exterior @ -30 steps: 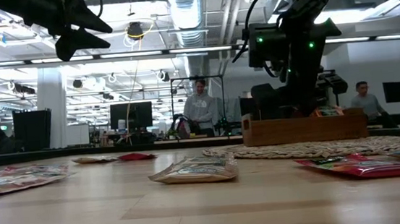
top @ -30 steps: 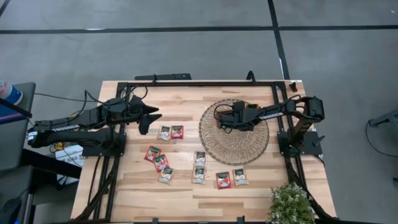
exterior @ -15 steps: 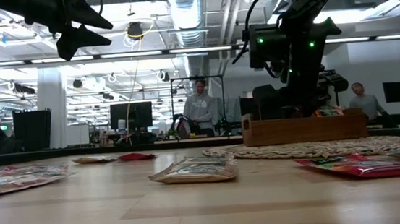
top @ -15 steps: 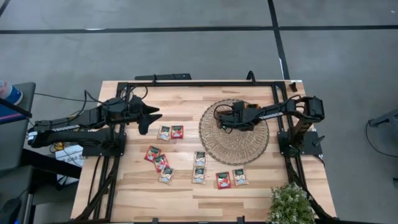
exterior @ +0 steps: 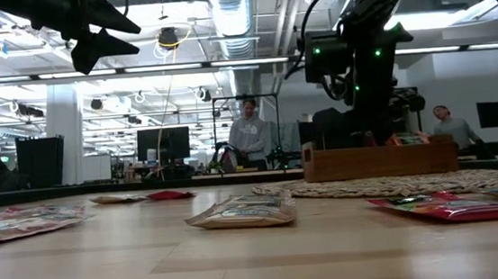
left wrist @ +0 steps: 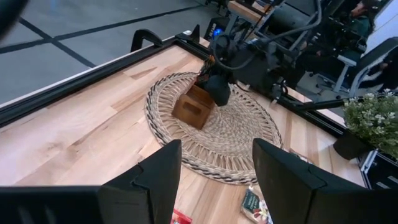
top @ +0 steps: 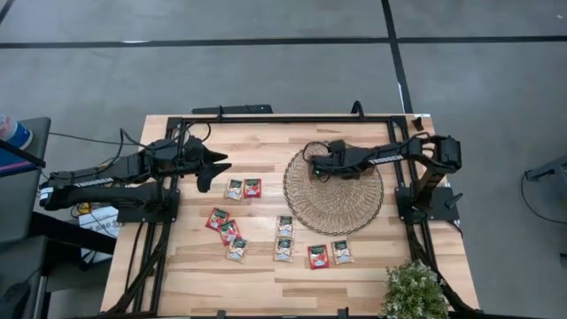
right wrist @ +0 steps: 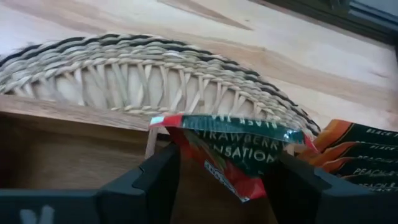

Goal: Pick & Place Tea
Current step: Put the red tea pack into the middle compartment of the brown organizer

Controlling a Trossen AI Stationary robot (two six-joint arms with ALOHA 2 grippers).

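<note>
High view first: the big wooden table (top: 266, 283) fills the middle, and the round wicker mat (top: 335, 211) sits on its right half. The oblong wooden tray (left wrist: 194, 107) stands on the far part of that mat, and in the high view it's mostly hidden under the right arm. A potted plant (top: 415, 292) is at the table's near right corner. The right gripper (top: 316, 160) is down at the tray, fingers parted fairly wide. A red tea sachet (right wrist: 239, 152) leans tilted between them inside the tray, but I can't tell if the fingers actually touch it. Just beside it in the tray are orange sachets (right wrist: 357, 149). The left gripper (top: 213, 175) hangs in the air over the table's left side, jaws also fairly wide with nothing in them. It's near a beige sachet (top: 234, 189) and a red one (top: 252, 187) lying side by side. Seven more sachets lie flat on the bare wood nearer the front edge, e.g. a red one (top: 217, 219) and a beige one (top: 284, 226), all off the mat.
</note>
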